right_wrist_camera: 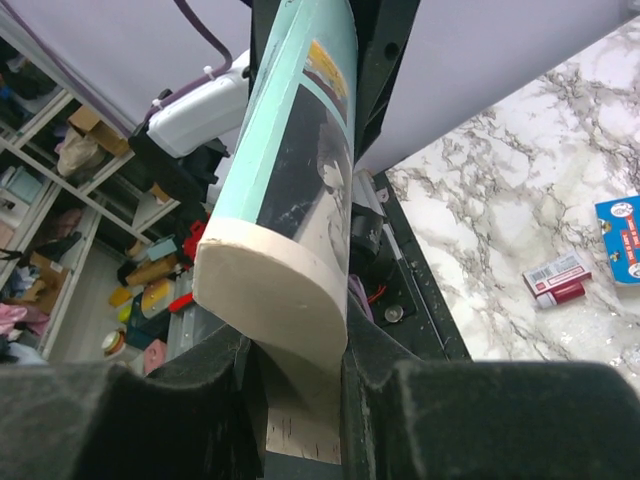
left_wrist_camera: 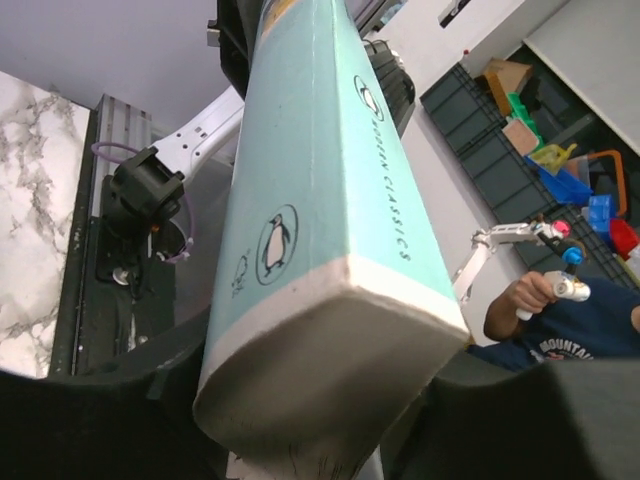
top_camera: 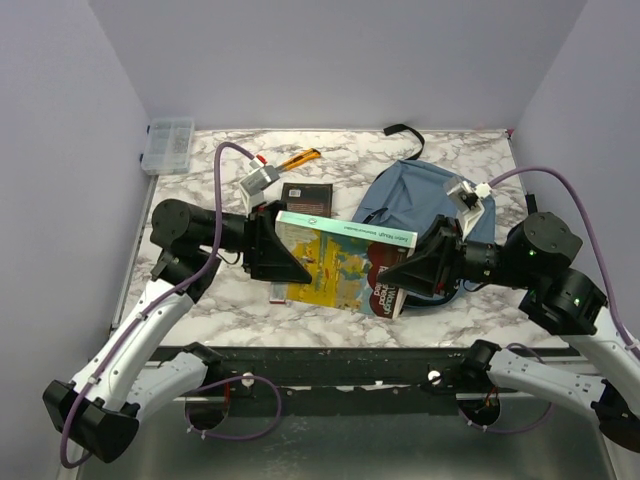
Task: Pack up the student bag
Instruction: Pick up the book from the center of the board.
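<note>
Clear plastic box (top_camera: 169,144) far-left; orange utility knife near black booklet (top_camera: 306,195)

2 arms bent inward; left claw (top_camera: 287,250) faces right claw (top_camera: 398,270), raised.

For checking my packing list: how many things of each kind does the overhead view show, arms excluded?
Backpack: 1
Books: 2 (teal-and-yellow book, black book)
Clear plastic box: 1
Orange-handled tool: 1
Total: 5

Matt cloth student bag (top_camera: 420,195) (glossy paper book (top_camera: 338,265))
</note>
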`<state>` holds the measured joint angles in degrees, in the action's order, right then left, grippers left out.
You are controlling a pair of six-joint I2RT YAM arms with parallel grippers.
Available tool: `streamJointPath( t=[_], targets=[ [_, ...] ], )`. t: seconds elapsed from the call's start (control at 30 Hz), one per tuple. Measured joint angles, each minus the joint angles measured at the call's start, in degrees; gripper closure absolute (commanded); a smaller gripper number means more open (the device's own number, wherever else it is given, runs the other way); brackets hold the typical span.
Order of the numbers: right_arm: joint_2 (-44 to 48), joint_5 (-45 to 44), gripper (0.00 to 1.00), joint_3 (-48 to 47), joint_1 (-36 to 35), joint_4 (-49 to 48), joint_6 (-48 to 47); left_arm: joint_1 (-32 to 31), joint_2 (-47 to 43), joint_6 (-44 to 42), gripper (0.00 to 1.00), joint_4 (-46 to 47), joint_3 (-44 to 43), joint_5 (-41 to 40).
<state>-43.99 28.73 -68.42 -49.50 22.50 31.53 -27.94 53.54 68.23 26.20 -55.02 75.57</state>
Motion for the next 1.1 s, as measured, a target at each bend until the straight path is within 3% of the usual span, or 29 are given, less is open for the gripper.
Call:
streamJointPath(
  t=[0.03, 0.13, 0.2, 0.3, 0.37, 0.43, 0.9, 0.97, 1.03, 1.1],
  targets=[
    [-0.1, -0.2, 0.99, 0.0, 0.0, -0.2, 0.2, 0.0, -0.2, 0.4, 0.65, 0.7, 0.2, -0.1],
    [-0.1, -0.7, 0.98, 0.1, -0.2, -0.7, 1.4, 0.0, -0.5, 1.7, 1.0, 2.4, 0.5, -0.5],
    [-0.1, -0.9, 0.77, 0.2, -0.4, -1.2, 2.3, 0.0, -0.4, 2.4, 1.0, 2.8, 0.7, -0.7],
    [-0.3, -3.3, 0.28, 0.2, -0.6, -0.8, 2.6, 0.1, 0.1, 2.9, 1.0, 3.4, 0.7, -0.9],
    [-0.3, -9.0, 0.1, 0.1, -0.4, -0.5, 2.3, 0.6, 1.1, 3.9, 1.0, 3.5, 1.0, -1.4],
    [-0.4, -14.4, 0.0, 0.2, -0.2, 0.2, 1.4, 1.1, 2.3, 5.0, 1.0, 3.7, 1.7, -1.6],
    [-4.9, -25.0, 0.03, 1.9, 0.0, -0.2, -10.3, 3.1, 8.6, 9.7, 1.0, 2.9, 3.5, -2.3],
    [-5.3, -24.9, 0.23, 2.0, 0.0, -0.9, -11.5, 3.3, 8.8, 10.0, 1.0, 2.9, 3.9, -2.3],
    [-5.3, -24.9, 0.5, 2.7, 0.0, -2.4, -12.4, 3.5, 9.4, 10.2, 0.89, 2.9, 4.3, -2.2],
    [-5.4, -24.8, 0.6, 3.0, 0.0, -3.4, -12.3, 3.6, 9.9, 10.3, 0.78, 2.9, 4.5, -1.9]
  ],
)
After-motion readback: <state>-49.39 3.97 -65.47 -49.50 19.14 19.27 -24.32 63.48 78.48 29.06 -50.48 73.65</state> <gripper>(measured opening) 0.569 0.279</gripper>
